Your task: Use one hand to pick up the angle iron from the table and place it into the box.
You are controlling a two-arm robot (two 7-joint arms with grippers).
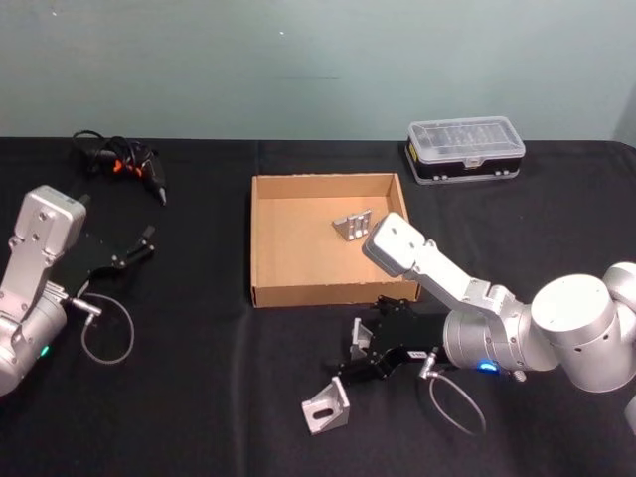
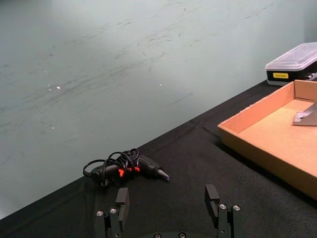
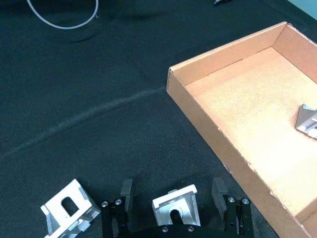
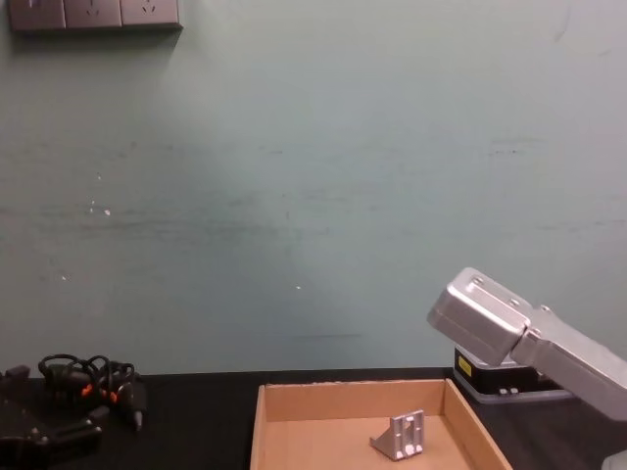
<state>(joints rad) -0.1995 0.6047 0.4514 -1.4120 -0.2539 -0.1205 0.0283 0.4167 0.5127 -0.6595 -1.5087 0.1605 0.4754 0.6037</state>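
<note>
Three silver angle irons show. One [image 1: 353, 226] [image 4: 400, 436] lies inside the brown cardboard box [image 1: 268, 238] [image 3: 198, 99]. Another [image 1: 326, 407] [image 3: 69, 214] rests on the black table [image 1: 199, 397] in front of the box. The last angle iron [image 3: 176, 208] [image 1: 363, 338] sits on the table between the fingers of my right gripper [image 3: 173, 190] [image 1: 350, 354], which is open around it, just outside the box's near wall. My left gripper [image 2: 167, 197] [image 1: 139, 246] is open and holds nothing, parked at the far left.
A clear-lidded plastic case [image 1: 465, 149] [image 2: 292, 62] stands behind the box at the back right. A black and orange tool with a coiled cable [image 1: 124, 164] [image 2: 126, 168] lies at the back left. Thin cable loops [image 1: 104, 338] trail from both wrists.
</note>
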